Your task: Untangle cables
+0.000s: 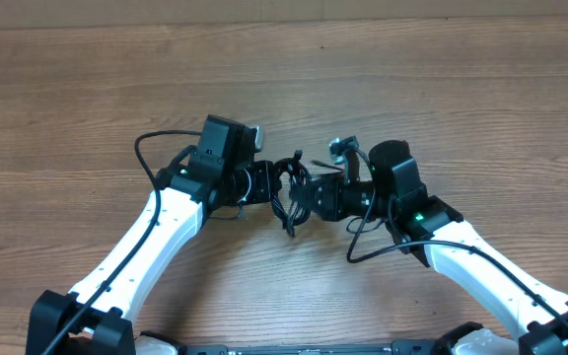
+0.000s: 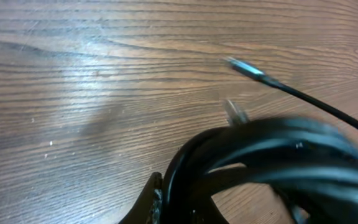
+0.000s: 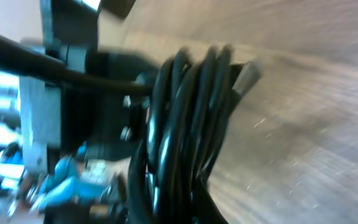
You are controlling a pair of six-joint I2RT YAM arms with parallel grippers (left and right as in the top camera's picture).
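The cables (image 1: 287,187) form one small black coiled bundle held above the wooden table between both arms. My left gripper (image 1: 266,183) is shut on the bundle's left side and my right gripper (image 1: 309,194) is shut on its right side. In the left wrist view the cables (image 2: 272,149) loop out from the left gripper (image 2: 182,208), and one thin strand ends in a silver plug (image 2: 244,67). Blurred in the right wrist view, the cables (image 3: 188,118) rise out of the right gripper (image 3: 179,208), with a grey plug (image 3: 247,74) at the top.
Bare wooden table (image 1: 442,79) lies all around the arms. The left arm's thick black cable (image 1: 144,148) loops out to the left. The right arm's own cable (image 1: 378,242) hangs below its wrist. The table fills much of the background of the right wrist view.
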